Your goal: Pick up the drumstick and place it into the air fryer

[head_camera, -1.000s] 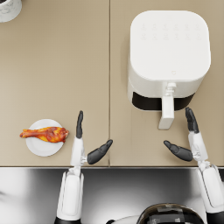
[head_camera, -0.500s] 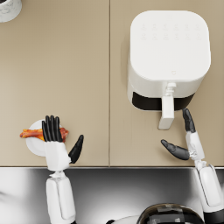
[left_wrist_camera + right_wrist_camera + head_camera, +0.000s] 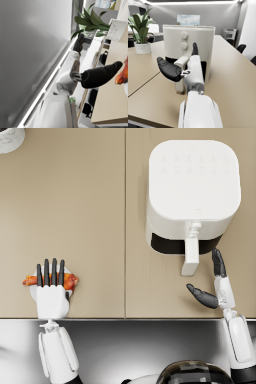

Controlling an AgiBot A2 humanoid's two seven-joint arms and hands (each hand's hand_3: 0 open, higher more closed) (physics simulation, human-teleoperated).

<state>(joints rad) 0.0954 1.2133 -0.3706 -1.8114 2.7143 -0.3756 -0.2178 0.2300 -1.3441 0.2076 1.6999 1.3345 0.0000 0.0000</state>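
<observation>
On the tan table point(image 3: 90, 218), a drumstick point(image 3: 70, 280).

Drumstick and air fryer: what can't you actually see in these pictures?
- Drumstick: head view, its middle is under the left hand; whether the fingers touch it is unclear. Left wrist view cuts it off at the edge.
- Plate: mostly covered by that hand.
- Air fryer: basket interior is hidden in both views.
</observation>
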